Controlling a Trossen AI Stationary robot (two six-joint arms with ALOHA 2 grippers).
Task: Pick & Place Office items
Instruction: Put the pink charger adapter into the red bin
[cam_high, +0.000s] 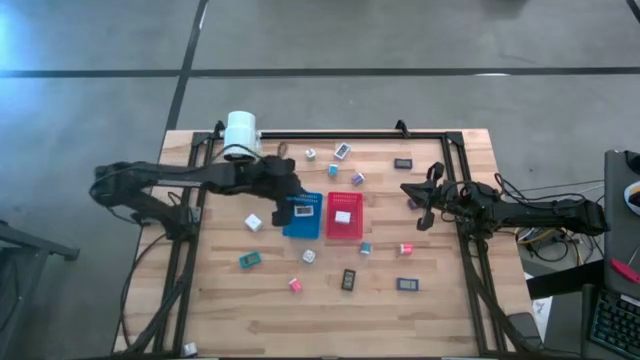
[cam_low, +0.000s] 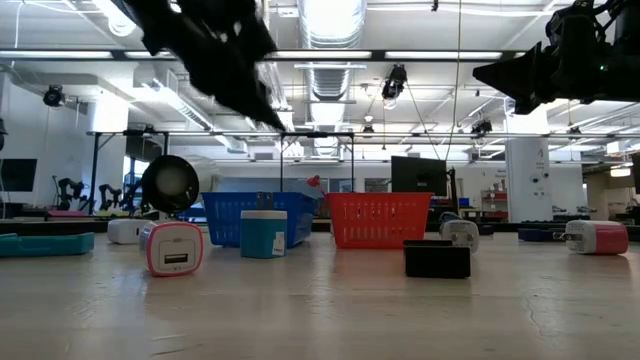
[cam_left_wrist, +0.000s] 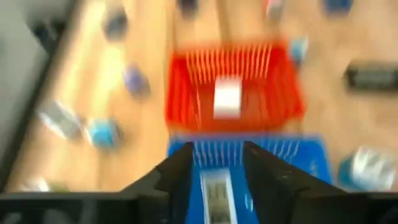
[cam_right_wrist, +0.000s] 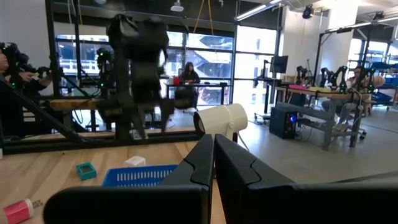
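The wooden counter (cam_high: 440, 310) holds a blue tray (cam_high: 303, 216) and a red tray (cam_high: 345, 215) side by side in the middle. The left pincer (cam_high: 297, 200) hangs over the blue tray, its fingers apart with nothing between them. A small flat item (cam_left_wrist: 217, 198) lies in the blue tray below it. A white cube (cam_high: 343, 216) sits in the red tray. The right pincer (cam_high: 421, 203) waits clenched near the counter's right side. Other little items, like a pink cube (cam_high: 295, 285), lie scattered around.

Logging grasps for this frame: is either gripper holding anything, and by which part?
Nothing is visibly held. The left gripper hangs over the blue tray, fingers apart above an item lying inside. The right gripper is shut on nothing, off to the right.
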